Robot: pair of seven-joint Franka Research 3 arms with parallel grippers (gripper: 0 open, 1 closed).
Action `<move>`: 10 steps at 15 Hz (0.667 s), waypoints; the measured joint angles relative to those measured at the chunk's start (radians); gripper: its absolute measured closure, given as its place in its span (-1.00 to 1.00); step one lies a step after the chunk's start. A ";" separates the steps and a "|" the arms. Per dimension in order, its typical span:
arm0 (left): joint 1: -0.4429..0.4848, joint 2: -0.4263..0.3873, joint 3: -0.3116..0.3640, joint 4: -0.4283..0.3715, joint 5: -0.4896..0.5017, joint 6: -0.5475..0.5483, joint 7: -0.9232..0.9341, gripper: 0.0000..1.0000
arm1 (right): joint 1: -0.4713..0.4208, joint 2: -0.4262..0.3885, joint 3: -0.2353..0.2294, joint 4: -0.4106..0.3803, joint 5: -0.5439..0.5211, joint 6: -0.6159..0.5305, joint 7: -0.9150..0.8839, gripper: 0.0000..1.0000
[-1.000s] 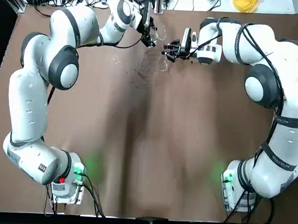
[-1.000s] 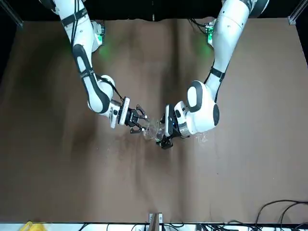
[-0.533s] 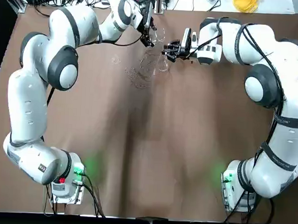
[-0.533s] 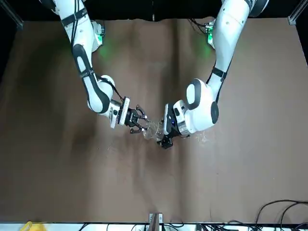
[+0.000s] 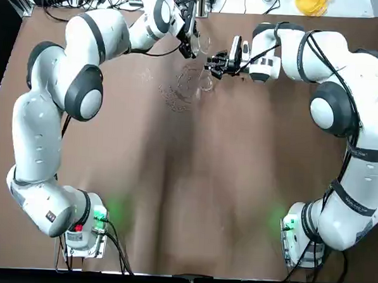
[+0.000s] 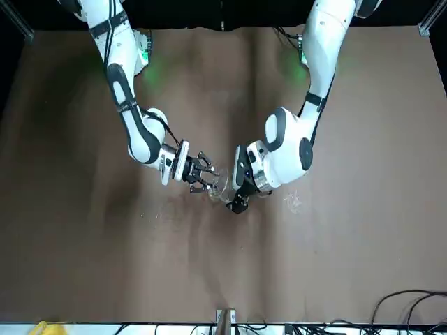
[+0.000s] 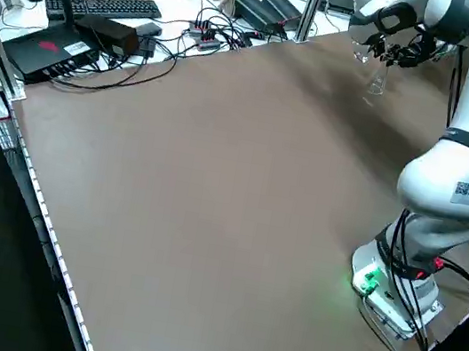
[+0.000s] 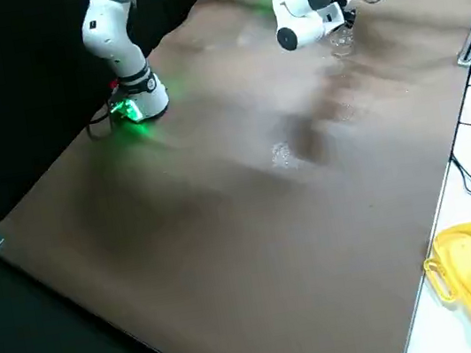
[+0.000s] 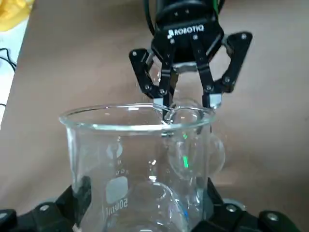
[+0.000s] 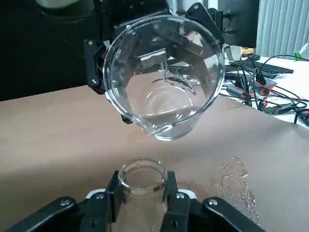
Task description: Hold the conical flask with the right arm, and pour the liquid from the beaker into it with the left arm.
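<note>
Near the bench's far edge, the left hand, clenched on the tilted beaker, holds its lip just above and short of the mouth of the upright conical flask, whose neck the right hand grips.

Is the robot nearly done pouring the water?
Not yet. Done: the right hand grips the flask by its neck, and the left hand has the beaker tipped just above the flask's mouth. In hand: tilting the beaker. Left: the pour, since liquid sits in the beaker and no stream shows.
</note>
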 joint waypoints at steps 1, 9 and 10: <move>-0.013 -0.001 0.012 0.000 0.016 0.000 -0.003 -0.96 | 0.000 0.000 0.000 0.000 0.000 0.000 0.000 0.22; -0.037 -0.002 0.021 0.000 0.064 0.000 -0.003 -0.96 | 0.004 0.000 0.000 0.000 0.000 0.004 0.000 0.22; -0.039 -0.003 0.021 0.000 0.073 0.000 -0.003 -0.96 | 0.007 0.000 0.000 0.000 0.000 0.007 0.000 0.22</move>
